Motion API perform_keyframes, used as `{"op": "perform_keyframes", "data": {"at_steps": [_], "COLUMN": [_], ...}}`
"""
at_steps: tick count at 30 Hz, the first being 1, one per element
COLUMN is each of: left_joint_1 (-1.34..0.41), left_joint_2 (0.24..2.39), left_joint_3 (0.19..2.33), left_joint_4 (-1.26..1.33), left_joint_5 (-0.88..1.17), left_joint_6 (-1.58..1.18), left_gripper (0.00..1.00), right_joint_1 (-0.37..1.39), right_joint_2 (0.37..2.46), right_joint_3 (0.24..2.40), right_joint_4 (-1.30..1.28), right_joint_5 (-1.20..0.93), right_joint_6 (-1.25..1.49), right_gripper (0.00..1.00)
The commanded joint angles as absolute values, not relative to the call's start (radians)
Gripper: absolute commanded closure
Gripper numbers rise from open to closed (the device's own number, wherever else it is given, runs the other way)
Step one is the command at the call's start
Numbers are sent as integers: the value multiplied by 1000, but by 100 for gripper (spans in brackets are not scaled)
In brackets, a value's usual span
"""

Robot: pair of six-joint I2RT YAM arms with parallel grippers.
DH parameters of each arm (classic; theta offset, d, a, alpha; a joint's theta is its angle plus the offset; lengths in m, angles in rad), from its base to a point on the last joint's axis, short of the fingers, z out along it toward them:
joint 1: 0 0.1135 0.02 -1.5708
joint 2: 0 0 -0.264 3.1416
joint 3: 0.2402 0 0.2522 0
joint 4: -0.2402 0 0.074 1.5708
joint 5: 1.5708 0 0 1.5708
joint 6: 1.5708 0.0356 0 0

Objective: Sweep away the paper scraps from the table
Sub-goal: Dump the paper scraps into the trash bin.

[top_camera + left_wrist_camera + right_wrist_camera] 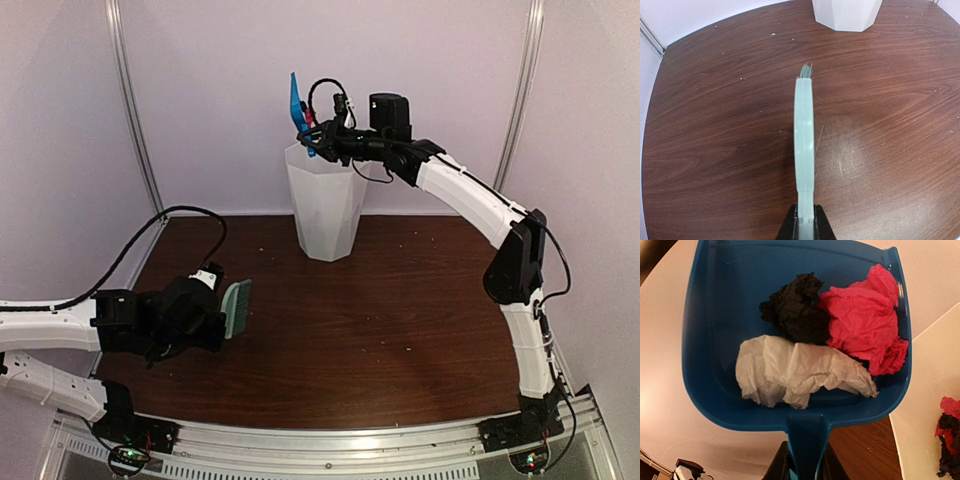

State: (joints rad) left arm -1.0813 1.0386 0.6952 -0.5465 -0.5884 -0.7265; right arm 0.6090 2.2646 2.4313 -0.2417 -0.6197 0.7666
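Observation:
Three paper scraps lie in the blue dustpan [715, 340]: a black wad [795, 307], a red wad [865, 315] and a white wad [800, 370]. My right gripper [806, 460] is shut on the dustpan's handle. It holds the dustpan [297, 105] raised and tipped on edge above the white bin [325, 210]. More red and black scraps [947, 440] lie inside the bin. My left gripper [806, 212] is shut on the mint-green hand brush [804, 130], held edge-on above the table [400, 320] at the left. Only tiny pale specks [773, 34] show on the wood.
The white bin [847, 12] stands at the table's back middle. A metal rail [330, 440] runs along the front edge between the arm bases. White walls close the back and sides. A black cable [175, 215] loops over the table's left back corner.

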Motion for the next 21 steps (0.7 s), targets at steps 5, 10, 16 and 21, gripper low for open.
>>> {"op": "perform_keyframes", "data": {"at_steps": [5, 10, 16, 21], "left_joint_1": [-1076, -1076, -1076, -1076], "left_joint_2": [1018, 1014, 1012, 1009], "left_joint_3": [690, 690, 690, 689], "left_joint_4": [-499, -499, -499, -499], "left_joint_5": [-592, -590, -590, -590], "left_joint_6": [-719, -720, -719, -719], "left_gripper": [100, 100, 100, 100], "right_joint_1": [580, 565, 558, 558], "right_joint_2": [2288, 2280, 2292, 2286], "right_joint_3": [2375, 2293, 2268, 2252], "right_joint_4": [46, 239, 369, 431], "right_joint_5": [-771, -804, -837, -847], "right_joint_6": [1013, 1184, 1309, 1366], "right_gripper": [100, 100, 100, 100]}}
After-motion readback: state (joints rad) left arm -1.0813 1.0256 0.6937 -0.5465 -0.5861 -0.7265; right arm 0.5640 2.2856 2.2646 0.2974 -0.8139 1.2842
